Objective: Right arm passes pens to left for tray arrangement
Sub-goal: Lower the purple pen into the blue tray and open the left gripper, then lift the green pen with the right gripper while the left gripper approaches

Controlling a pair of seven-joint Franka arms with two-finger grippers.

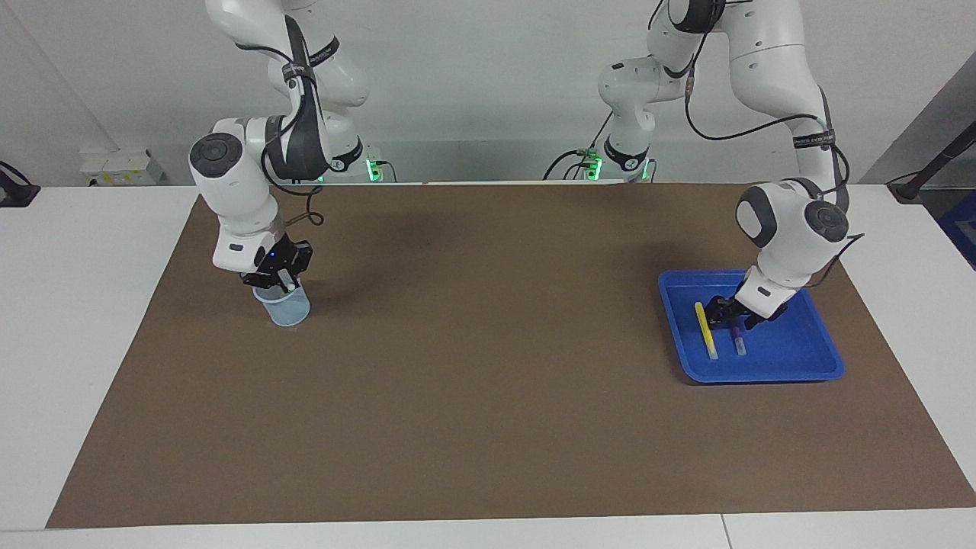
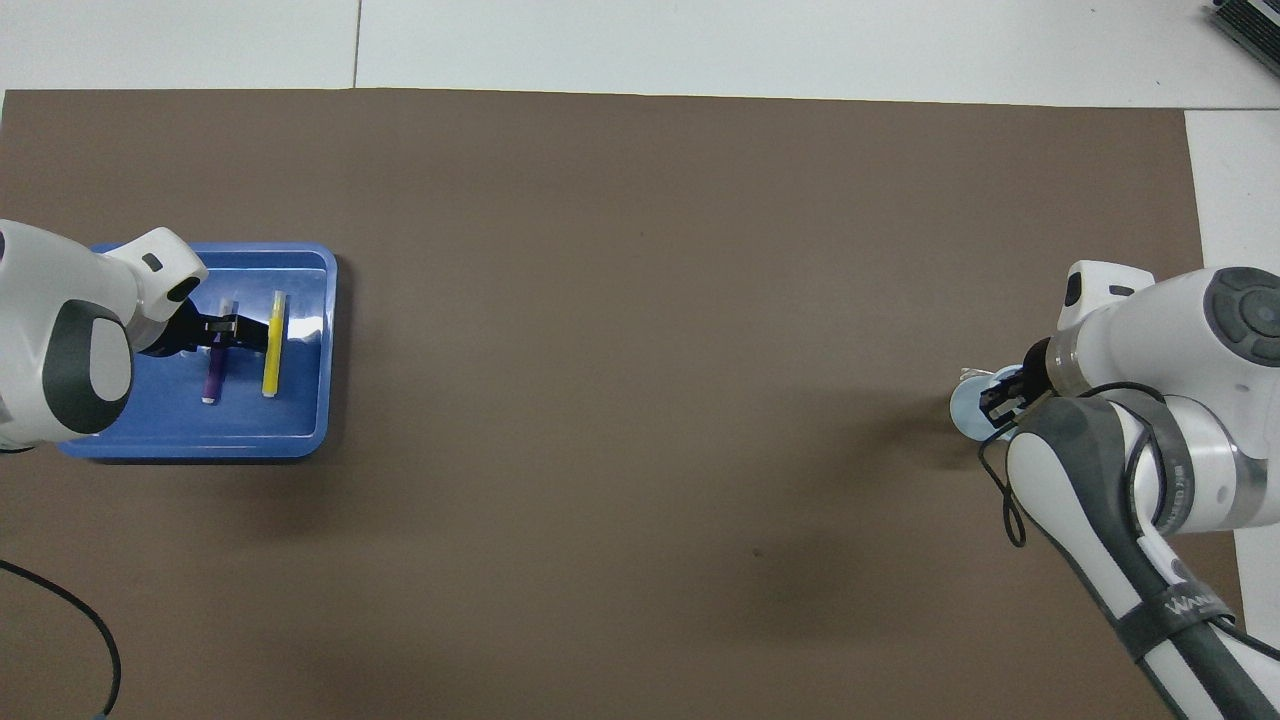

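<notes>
The blue tray point(image 1: 793, 358) lies at the left arm's end of the table and also shows in the overhead view point(image 2: 300, 420). The yellow pen point(image 1: 706, 330) and the purple pen point(image 1: 738, 340) lie side by side in it, as in the facing view: yellow point(image 2: 272, 345), purple point(image 2: 213, 372). My left gripper point(image 1: 730, 311) is low in the tray at the purple pen's middle. My right gripper point(image 1: 279, 280) is down at the rim of a pale blue cup point(image 1: 288, 309) at the right arm's end. The green pen is not in view.
A brown mat point(image 1: 488, 366) covers the table between the cup and the tray. White tabletop borders it on all sides but the robots'. Cables hang from both arms near their bases.
</notes>
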